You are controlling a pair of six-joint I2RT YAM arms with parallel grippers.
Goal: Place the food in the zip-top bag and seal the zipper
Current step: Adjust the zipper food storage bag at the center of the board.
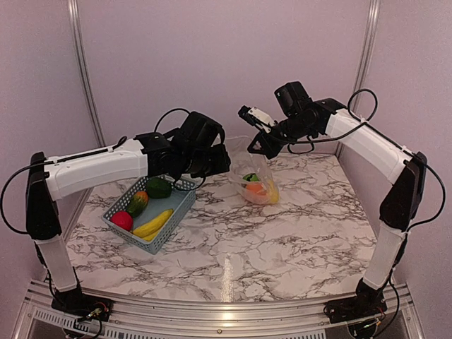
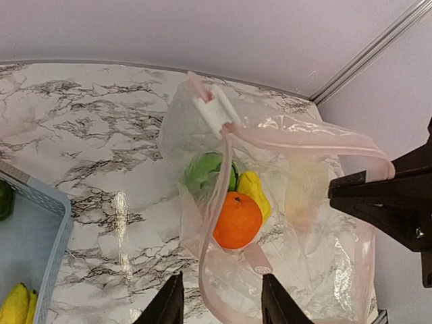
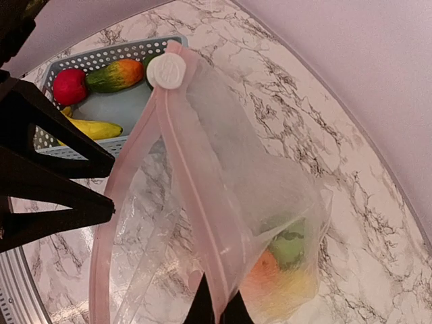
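Pale lilac wall panels (image 1: pixel 226 56) close in the back and both sides, matte and evenly lit. Slim aluminium frame posts (image 1: pixel 83 78) run up the two back corners. Down below, a white marble-patterned tabletop with dark grey veins (image 1: pixel 282 233) catches a soft glare streak (image 1: pixel 226 275) near the front. A ribbed aluminium rail (image 1: pixel 212 314) borders its near edge.

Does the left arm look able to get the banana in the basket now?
Likely yes: the left gripper is open, and the banana lies uncovered in the basket close by that arm.
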